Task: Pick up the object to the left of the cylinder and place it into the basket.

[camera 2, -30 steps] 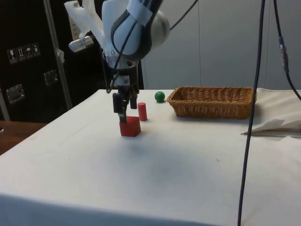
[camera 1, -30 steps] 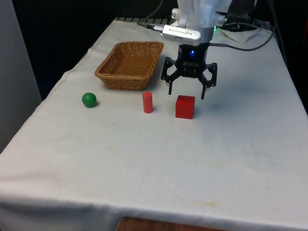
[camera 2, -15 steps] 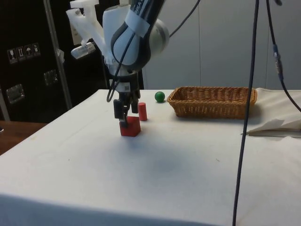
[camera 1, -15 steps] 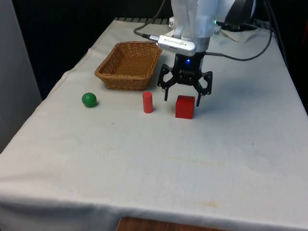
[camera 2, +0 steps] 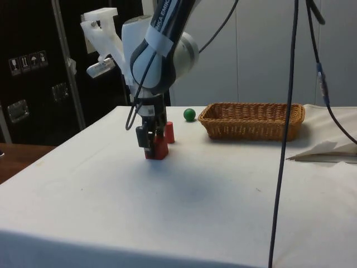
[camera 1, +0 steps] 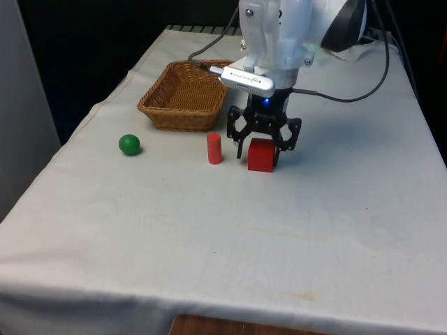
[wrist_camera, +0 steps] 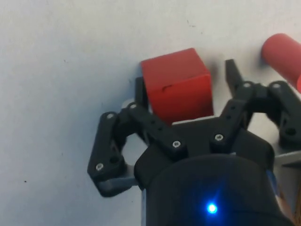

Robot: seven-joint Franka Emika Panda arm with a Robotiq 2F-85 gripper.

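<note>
Grasp step: gripper (camera 1: 262,149) wide open astride cube (camera 1: 262,155), frame centre, right of cylinder (camera 1: 214,149). Next: close, lift, carry to basket (camera 1: 155,106).

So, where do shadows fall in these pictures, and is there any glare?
Front view: soft shadow under the gripper behind the red cube. Wrist view: dark shadow beside the cube, cylinder slightly soft. Side view: faint shadow on the cloth; no glare.

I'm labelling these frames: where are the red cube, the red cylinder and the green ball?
red cube (camera 1: 263,158): front view, on its front face.
red cylinder (camera 1: 214,149): front view, mid-height on its side.
green ball (camera 1: 129,144): front view, on its centre.
</note>
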